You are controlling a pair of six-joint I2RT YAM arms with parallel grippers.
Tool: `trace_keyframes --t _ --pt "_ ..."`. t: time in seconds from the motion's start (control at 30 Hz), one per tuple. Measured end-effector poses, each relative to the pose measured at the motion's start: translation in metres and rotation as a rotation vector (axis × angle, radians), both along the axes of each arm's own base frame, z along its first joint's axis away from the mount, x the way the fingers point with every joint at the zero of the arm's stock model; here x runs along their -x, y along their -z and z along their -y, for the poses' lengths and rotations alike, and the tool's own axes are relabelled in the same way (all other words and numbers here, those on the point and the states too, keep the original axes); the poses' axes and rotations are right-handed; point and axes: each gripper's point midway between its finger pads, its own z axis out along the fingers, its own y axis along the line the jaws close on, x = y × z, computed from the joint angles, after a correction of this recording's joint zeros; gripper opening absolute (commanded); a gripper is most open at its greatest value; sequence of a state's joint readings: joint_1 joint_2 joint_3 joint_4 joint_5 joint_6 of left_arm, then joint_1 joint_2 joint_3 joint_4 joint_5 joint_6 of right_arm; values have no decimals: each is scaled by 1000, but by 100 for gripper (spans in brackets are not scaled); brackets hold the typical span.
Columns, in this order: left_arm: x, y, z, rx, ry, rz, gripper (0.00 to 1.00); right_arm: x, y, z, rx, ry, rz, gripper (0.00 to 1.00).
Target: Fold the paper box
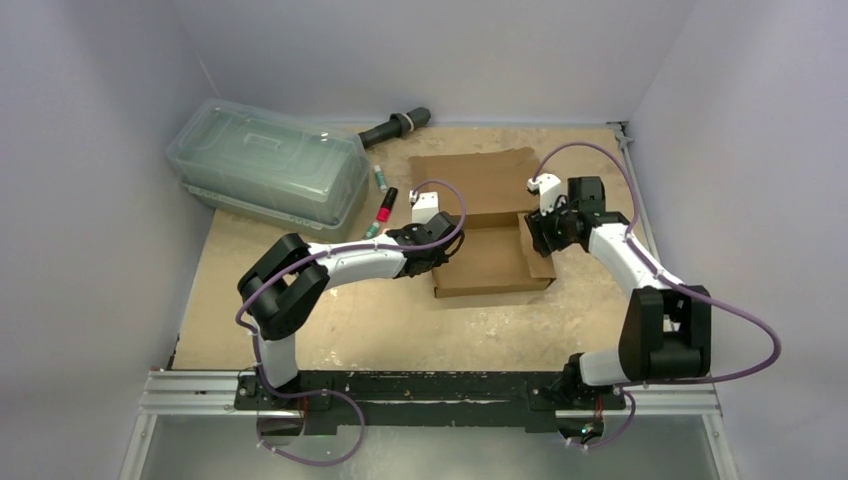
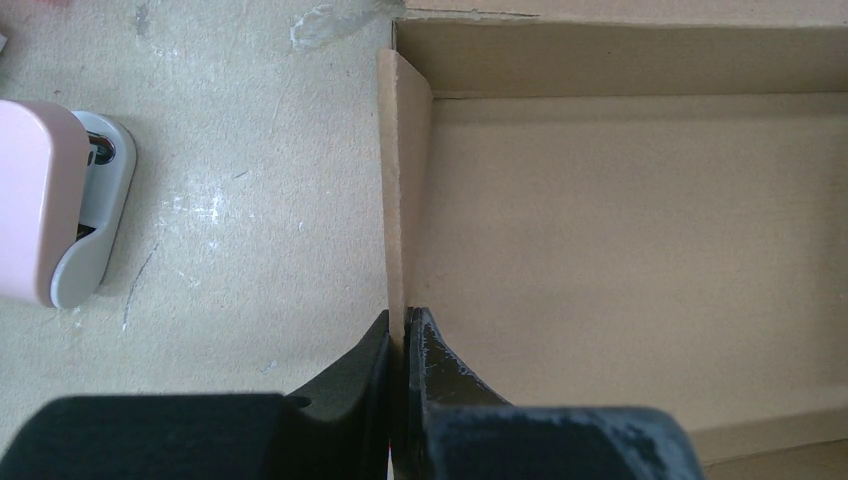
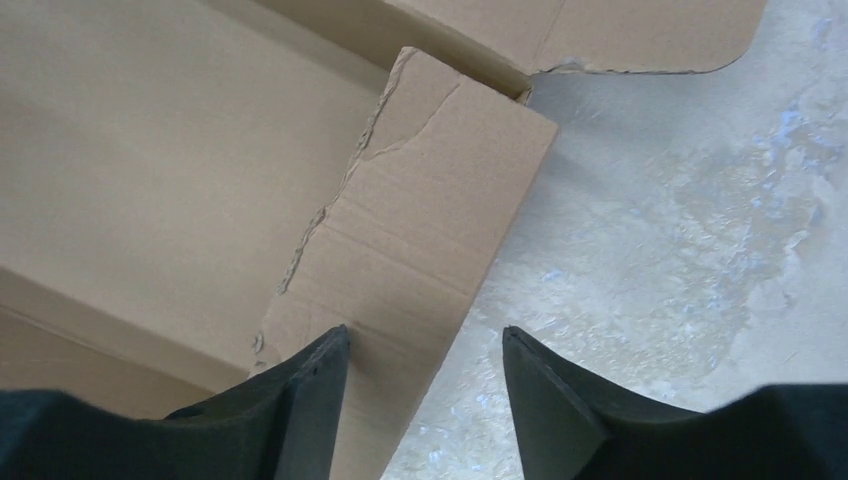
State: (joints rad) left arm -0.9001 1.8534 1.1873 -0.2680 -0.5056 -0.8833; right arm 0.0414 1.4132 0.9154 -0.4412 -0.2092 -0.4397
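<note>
Paper box (image 1: 490,258) (one, half-formed, its lid flap lying flat behind) resting on the worktop (image 1: 400,330) between two tools: left tool (image 2: 403,322) pinching the box's upright left wall, right tool (image 3: 425,345) with jaws parted above its torn right flap.

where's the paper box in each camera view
top external: paper box in the middle, between both arms.
left wrist: fills the right side, its left wall pinched by the left hand.
right wrist: upper left.
Shared landmark: the scuffed tabletop.
</note>
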Motion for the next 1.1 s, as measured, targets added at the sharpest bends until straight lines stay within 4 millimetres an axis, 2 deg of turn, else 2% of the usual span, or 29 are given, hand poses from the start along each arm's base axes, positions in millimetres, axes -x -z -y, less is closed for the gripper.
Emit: trace_keyframes --t 0.1,0.23,0.37,0.5,0.63,0.7,0.77,0.8,0.97,1.1 --pt "0 0 0 0 0 0 0 -1 0 4 18 13 8 73" --pt "0 0 0 0 0 0 0 -3 1 5 19 25 10 77" --pt "0 0 0 0 2 0 0 -1 11 0 -18 28 -29 77" --pt "1 0 0 -1 2 -1 0 3 27 -6 -69 32 -102 70" --pt "1 0 0 -1 2 -1 0 6 40 -9 -113 35 -163 56" --pt "1 0 0 -1 2 0 0 8 46 -10 -122 39 -189 35" --pt "1 0 0 0 2 -1 0 10 48 -12 -131 38 -202 5" --pt "1 1 0 -2 2 -1 0 10 49 -12 -133 45 -206 0" --pt "2 0 6 30 -1 -3 0 -2 48 2 -75 101 -159 0" --pt "2 -2 15 76 0 1 0 -14 35 6 22 106 -61 0"
